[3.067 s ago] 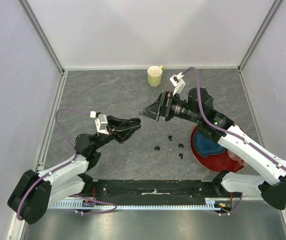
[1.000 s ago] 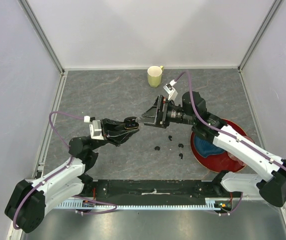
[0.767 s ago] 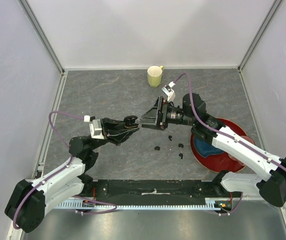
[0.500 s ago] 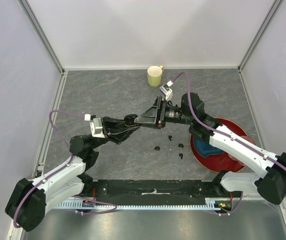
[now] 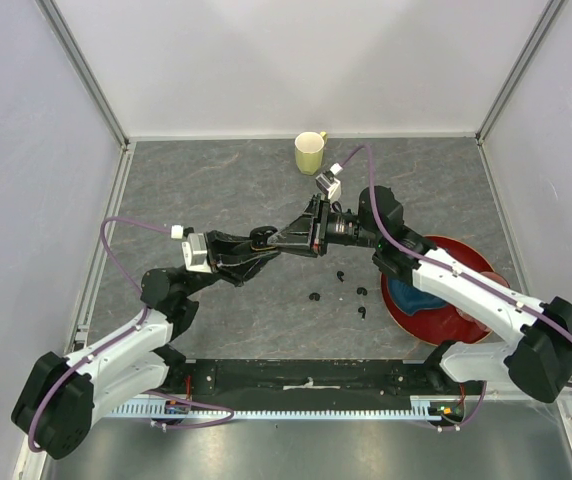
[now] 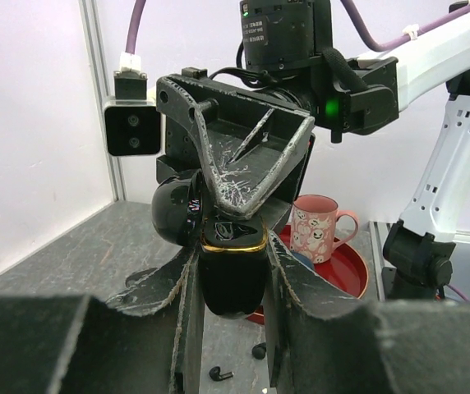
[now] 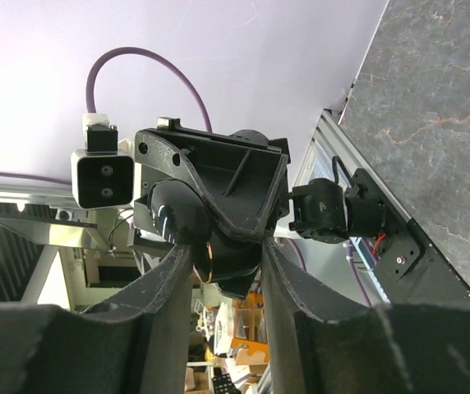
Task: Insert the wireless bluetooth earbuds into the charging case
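Note:
The charging case (image 6: 232,275), glossy black with a gold rim, is held above the table with its lid flipped open to one side. My left gripper (image 6: 232,254) is shut on its body. My right gripper (image 7: 223,258) faces it head-on, and its fingers are still part open around the other end of the case. In the top view the two grippers meet at mid-table, left gripper (image 5: 264,244) against right gripper (image 5: 284,238). Several tiny black earbuds (image 5: 340,276) lie loose on the table in front of them, and two earbuds (image 6: 219,374) show below the case.
A yellow-green mug (image 5: 310,152) stands at the back of the table. A red plate (image 5: 413,322) with a blue item lies at the right under my right arm, and a pink mug (image 6: 317,227) stands on it. Grey walls close three sides.
My right gripper has moved left onto the case and its jaws have narrowed from wide open. The left gripper has kept the case in place.

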Controlling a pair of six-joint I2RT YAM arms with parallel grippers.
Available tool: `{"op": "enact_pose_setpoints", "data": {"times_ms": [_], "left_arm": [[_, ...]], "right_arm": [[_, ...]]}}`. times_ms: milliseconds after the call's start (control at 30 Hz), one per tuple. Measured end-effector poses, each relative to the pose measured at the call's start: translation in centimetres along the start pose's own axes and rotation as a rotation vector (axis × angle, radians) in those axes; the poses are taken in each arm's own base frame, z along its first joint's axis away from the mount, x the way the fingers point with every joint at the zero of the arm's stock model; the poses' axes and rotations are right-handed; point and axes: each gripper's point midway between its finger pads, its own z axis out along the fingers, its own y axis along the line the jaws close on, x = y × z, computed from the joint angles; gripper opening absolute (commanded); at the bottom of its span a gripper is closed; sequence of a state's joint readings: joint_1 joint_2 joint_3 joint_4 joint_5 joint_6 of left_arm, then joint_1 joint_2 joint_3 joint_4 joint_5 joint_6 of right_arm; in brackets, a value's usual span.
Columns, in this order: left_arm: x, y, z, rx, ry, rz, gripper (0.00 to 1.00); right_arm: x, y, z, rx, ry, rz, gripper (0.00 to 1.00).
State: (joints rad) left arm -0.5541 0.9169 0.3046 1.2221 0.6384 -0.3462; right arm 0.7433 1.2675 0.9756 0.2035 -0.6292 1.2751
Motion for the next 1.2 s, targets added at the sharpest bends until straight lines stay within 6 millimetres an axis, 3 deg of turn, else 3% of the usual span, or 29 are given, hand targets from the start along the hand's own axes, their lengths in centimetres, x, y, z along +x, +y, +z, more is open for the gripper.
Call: {"op": "enact_pose_setpoints", "data": {"times_ms": [100,133,233,367,500,800,1200], "left_arm": [[0.0,0.1,0.0,-0.002,0.000,0.000,0.02],[0.0,0.1,0.0,-0.002,0.000,0.000,0.02],[0.2,0.1,0.1,-0.001,0.005,-0.003,0.02],[0.4,0.2,0.2,0.000,0.011,-0.009,0.02],[0.4,0.2,0.2,0.001,0.012,-0.010,0.02],[0.4,0.1,0.3,0.008,0.013,-0.008,0.07],[1.0,0.1,0.2,0.013,0.040,-0.024,0.08]], "right_arm": [[0.0,0.0,0.0,-0.010,0.005,0.016,0.43],[-0.1,0.0,0.1,-0.012,0.005,0.017,0.50],[0.0,-0.1,0.1,-0.017,0.015,0.029,0.58],[0.5,-0.3,0.4,-0.018,0.040,0.037,0.60],[0.7,-0.6,0.4,-0.015,0.050,0.048,0.54],[0.6,-0.4,0.4,-0.037,0.045,0.069,0.24],[0.4,-1.0,0.2,0.011,0.022,0.032,0.22]]}}
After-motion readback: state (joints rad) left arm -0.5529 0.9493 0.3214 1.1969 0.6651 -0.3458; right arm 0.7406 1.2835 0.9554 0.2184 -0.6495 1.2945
